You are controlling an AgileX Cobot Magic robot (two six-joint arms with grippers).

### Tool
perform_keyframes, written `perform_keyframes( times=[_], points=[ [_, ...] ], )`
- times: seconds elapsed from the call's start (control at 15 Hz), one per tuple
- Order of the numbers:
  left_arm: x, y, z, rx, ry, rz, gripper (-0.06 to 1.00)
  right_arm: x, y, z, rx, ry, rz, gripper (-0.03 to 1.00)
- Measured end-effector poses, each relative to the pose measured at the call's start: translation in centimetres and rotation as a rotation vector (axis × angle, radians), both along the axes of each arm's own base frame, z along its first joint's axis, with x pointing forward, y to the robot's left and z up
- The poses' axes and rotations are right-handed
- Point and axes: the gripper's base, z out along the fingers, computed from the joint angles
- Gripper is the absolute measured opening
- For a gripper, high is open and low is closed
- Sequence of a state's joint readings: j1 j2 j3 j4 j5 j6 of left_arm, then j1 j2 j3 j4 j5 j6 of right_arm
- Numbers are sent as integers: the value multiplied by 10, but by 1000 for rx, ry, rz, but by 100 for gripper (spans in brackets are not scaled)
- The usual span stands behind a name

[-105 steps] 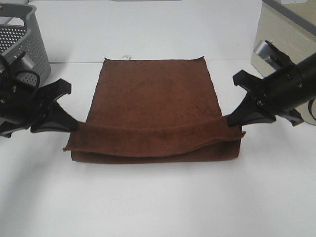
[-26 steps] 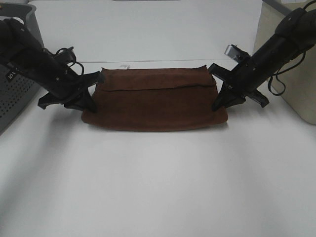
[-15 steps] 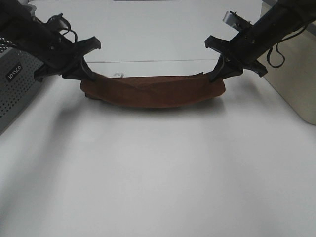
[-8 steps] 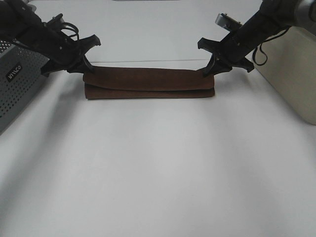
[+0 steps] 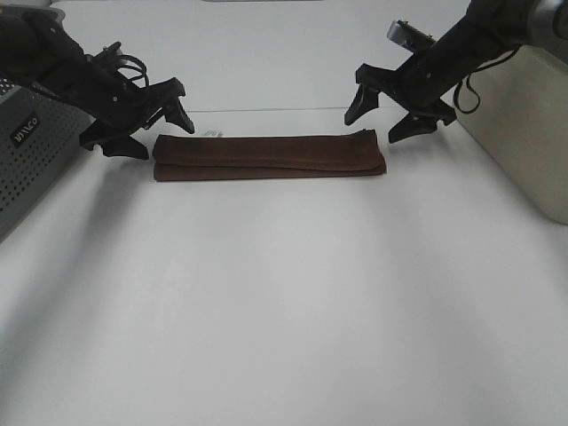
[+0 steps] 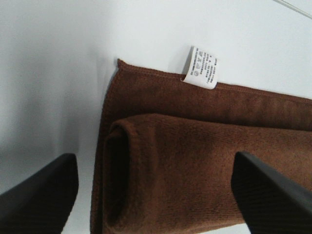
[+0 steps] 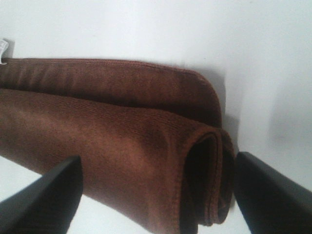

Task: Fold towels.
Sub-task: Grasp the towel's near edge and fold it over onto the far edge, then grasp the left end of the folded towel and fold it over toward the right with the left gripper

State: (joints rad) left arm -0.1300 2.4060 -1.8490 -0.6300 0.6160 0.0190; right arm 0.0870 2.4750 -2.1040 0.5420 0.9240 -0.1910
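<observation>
The dark brown towel [image 5: 269, 155] lies folded into a long narrow strip at the far middle of the white table [image 5: 284, 293]. Its white tag [image 6: 202, 68] sticks out at the left end. My left gripper [image 5: 151, 122] hangs open just above and beside the towel's left end, holding nothing. My right gripper [image 5: 383, 114] hangs open above the right end, holding nothing. In the left wrist view the towel [image 6: 204, 161] lies between the fingertips [image 6: 41, 197]. In the right wrist view the rolled fold end [image 7: 204, 185] lies between the fingertips [image 7: 44, 200].
A grey perforated basket [image 5: 31, 151] stands at the far left edge. A beige box [image 5: 524, 124] stands at the far right, close behind the right arm.
Both grippers let go of the towel ends and are now slightly lower and farther forward. The towel has settled flat into a thin folded strip.
</observation>
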Motion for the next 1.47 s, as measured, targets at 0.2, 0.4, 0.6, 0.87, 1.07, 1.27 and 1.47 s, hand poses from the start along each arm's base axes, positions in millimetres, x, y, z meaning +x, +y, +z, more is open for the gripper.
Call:
perform_keyframes(
  times=[0.2, 0.4, 0.6, 0.87, 1.07, 1.27, 1.47],
  points=[
    [0, 1, -2, 0, 4, 3, 78, -2, 0, 11, 2, -9, 8, 81],
    [0, 0, -15, 3, 27, 3, 75, -2, 0, 11, 5, -1, 8, 81],
    [1, -1, -22, 3, 36, 3, 64, -2, 1, 11, 12, 0, 6, 81],
    [0, -6, -29, 6, 43, -1, 19, -3, 2, 11, 30, 11, 7, 81],
    [0, -9, -29, 7, 41, -5, 5, -6, 6, 15, 72, 36, 14, 81],
    [-1, -6, -11, 46, 18, -25, 5, -7, 7, 34, 87, 3, 14, 81],
    [-4, 2, 35, 126, -21, -36, 5, -9, 9, 42, 109, -7, 12, 81]
  ],
)
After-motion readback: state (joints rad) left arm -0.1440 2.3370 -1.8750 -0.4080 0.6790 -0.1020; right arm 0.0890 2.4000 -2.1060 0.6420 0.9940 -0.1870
